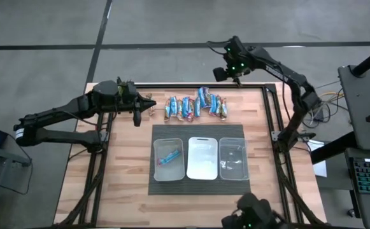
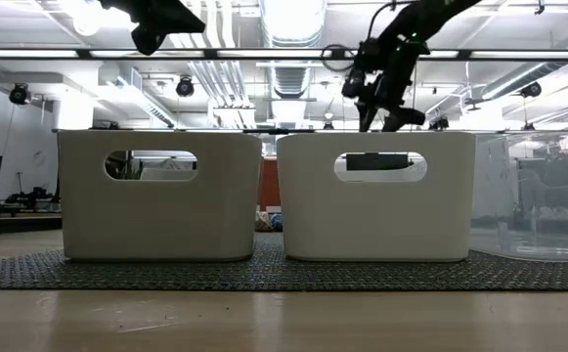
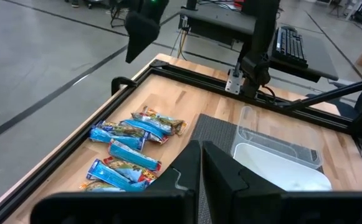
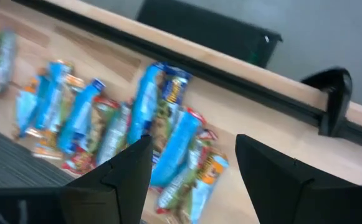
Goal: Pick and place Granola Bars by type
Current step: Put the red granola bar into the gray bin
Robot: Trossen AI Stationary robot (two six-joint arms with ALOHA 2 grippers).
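Note:
Several granola bars (image 1: pixel 196 107) in blue, red-orange and tan wrappers lie in a loose row near the table's far edge, also seen in the right wrist view (image 4: pixel 149 130) and the left wrist view (image 3: pixel 128 152). One blue bar (image 1: pixel 168 157) lies in the left bin (image 1: pixel 156 166). My right gripper (image 1: pixel 235 75) hangs open above the far right end of the row, nothing between its fingers (image 4: pixel 193 146). My left gripper (image 1: pixel 148 105) stands shut, clear of the table, left of the row (image 3: pixel 201 155).
Three bins stand side by side on a dark mat (image 1: pixel 197 130): the left one, a white middle one (image 1: pixel 190 166) and a clear right one (image 1: pixel 233 172). A black frame rail (image 1: pixel 191 86) runs along the table's far edge and sides.

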